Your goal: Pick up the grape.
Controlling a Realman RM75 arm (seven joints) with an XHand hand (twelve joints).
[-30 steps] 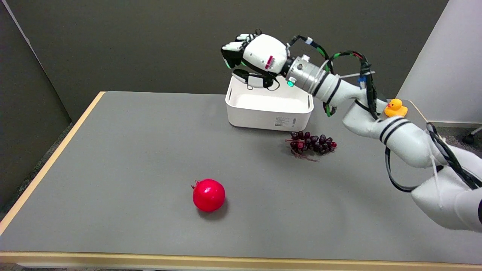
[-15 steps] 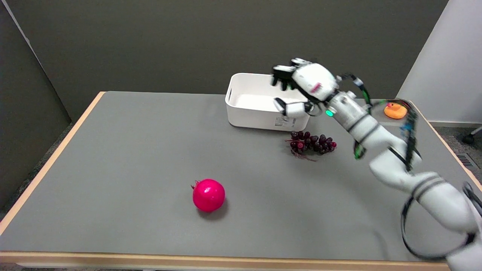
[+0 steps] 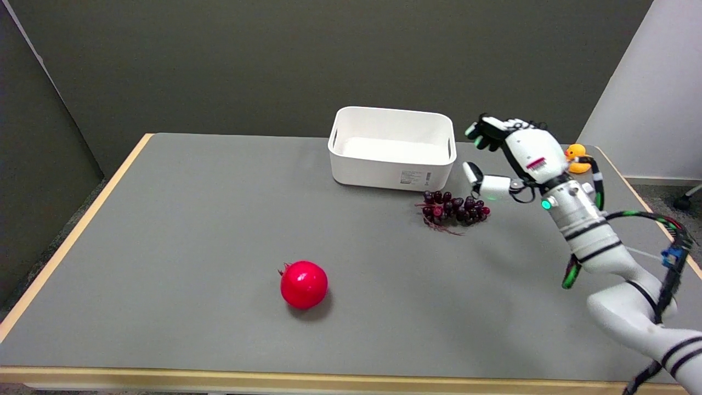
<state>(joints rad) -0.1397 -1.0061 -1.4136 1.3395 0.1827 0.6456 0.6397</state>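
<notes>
Grape: the dark bunch (image 3: 454, 210) lies flat on the grey table (image 3: 181, 247), just in front of the white bin (image 3: 392, 147), near its right corner. Nothing is touching it.
My right hand (image 3: 513, 156): released, fingers apart and holding nothing. I have it in the air at about 2 o'clock from the bunch, close by but clear of it.
Done: I judge only the approach is under way; no contact, no grasp.
Left: I need to bring the hand down and toward 8 o'clock onto the bunch, close around it, then lift.
Watch: loose berries and thin stems could slip from a shallow hold.
Other things: a red pomegranate (image 3: 304, 284) well off at 8 o'clock from the bunch, and a yellow duck (image 3: 576, 157) behind my hand.
</notes>
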